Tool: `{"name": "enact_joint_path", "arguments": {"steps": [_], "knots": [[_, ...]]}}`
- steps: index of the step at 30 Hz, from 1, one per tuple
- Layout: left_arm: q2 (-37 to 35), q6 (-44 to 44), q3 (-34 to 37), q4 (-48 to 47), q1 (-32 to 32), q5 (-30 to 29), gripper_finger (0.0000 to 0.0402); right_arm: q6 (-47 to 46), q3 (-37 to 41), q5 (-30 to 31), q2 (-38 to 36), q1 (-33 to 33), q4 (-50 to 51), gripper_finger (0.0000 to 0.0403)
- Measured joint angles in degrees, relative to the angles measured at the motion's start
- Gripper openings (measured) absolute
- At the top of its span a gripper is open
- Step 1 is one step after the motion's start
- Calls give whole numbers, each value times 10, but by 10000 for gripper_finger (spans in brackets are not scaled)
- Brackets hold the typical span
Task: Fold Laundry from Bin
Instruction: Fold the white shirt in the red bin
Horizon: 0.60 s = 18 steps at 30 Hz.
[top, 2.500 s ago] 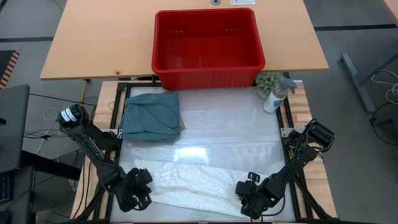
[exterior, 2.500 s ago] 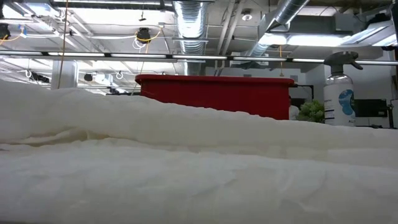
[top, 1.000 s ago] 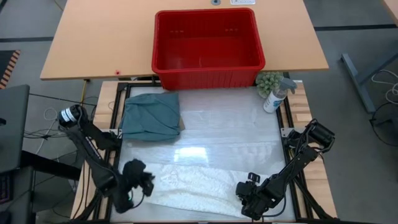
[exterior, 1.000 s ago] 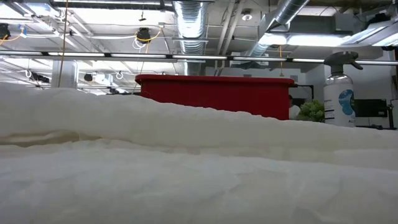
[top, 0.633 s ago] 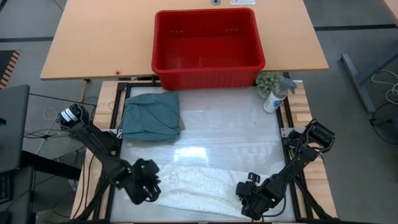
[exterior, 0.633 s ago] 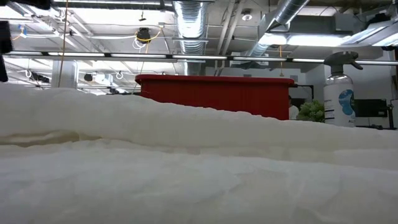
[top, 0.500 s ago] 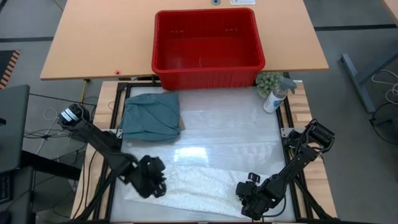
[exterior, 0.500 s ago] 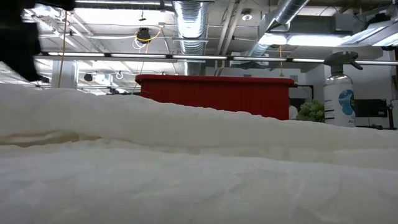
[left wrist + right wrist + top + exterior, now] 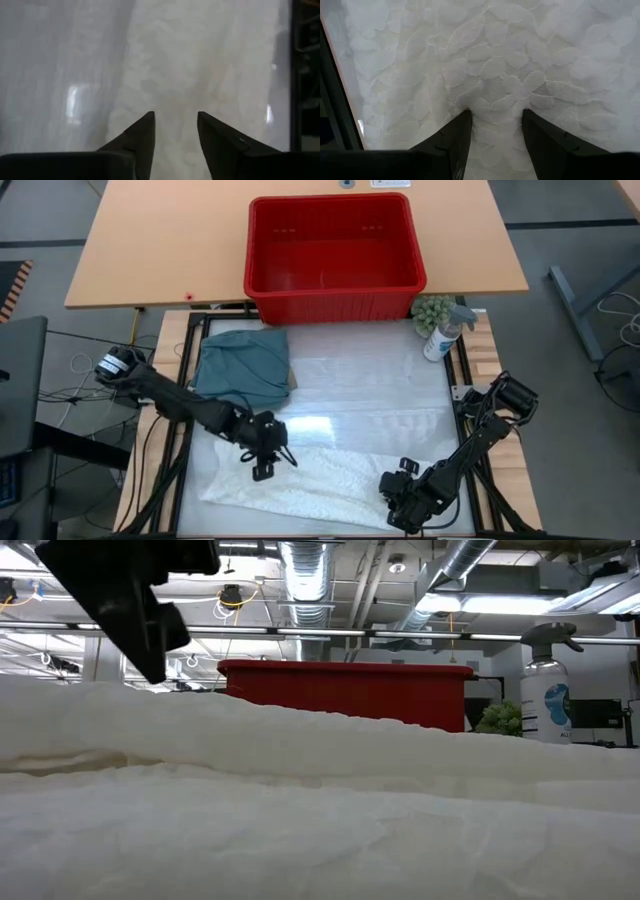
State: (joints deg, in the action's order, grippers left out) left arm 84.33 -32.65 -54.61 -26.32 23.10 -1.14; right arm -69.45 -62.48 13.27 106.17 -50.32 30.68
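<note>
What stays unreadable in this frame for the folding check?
- Low view: the white garment fills the foreground, hiding the table and all but the top of the red bin.
- High view: a beige garment under the folded teal garment shows only an edge.

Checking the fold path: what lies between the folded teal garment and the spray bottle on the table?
Nothing: in the high view the stretch from the folded teal-green cloth garment to the clear spray bottle is bare glossy tabletop.

Bright overhead light — tabletop glare
</note>
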Motion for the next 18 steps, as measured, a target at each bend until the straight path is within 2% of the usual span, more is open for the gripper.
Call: {"name": "enact_joint_path", "arguments": {"steps": [3, 8, 12, 18], "knots": [[0, 47, 0, -2, -8, 23, 164, 2, 0, 0, 0, 0, 0, 203], [12, 64, 0, -37, -15, 24, 212, 3, 0, 1, 0, 0, 0, 203], [33, 82, 0, -32, -15, 25, 235, 3, 0, 4, 0, 0, 1, 203], [74, 91, 0, -5, -19, 123, 237, 5, 0, 5, 0, 0, 2, 203]]}}
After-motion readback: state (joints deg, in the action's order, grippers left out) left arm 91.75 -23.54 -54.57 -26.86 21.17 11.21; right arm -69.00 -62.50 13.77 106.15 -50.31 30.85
